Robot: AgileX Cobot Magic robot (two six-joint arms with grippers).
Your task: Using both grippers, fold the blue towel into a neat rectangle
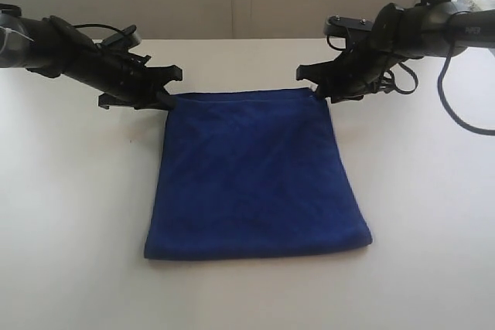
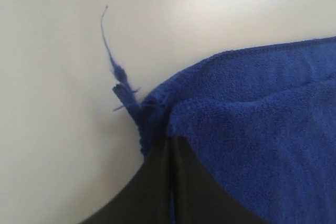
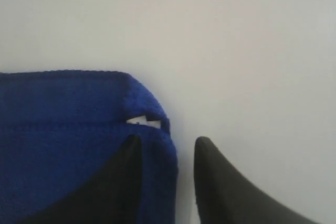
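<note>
Closest to the exterior camera is the folded near edge of the blue towel [image 1: 259,249], a rounded double hem at 6 o'clock of the cloth. The towel lies flat in the middle of the white desk [image 1: 69,214], doubled over so that its loose edges meet at 12 o'clock. The left end effector [image 1: 166,98] meets the cloth at its 11 o'clock corner, and the right end effector [image 1: 315,92] sits at the 1 o'clock corner. From this view the fingertips blur into the dark housings, so their spacing is hard to make out. Both arms are cut off at the picture's sides.

The left wrist view shows two black fingers [image 2: 152,192] pressed together, with only a thin seam between them and a sliver of blue in that seam. They pinch the towel's corner, which bunches at their tips. No cloth drapes over either finger. A loose thread [image 2: 112,64] trails from the corner onto bare desk.

In the right wrist view the fingers are spread. One shows against the cloth, though whether it rests on top or between layers cannot be told. The other is over bare desk just beside the towel, whose side edge runs in the gap between them. A small white tag [image 3: 144,122] peeks out between the layers at the corner.
</note>
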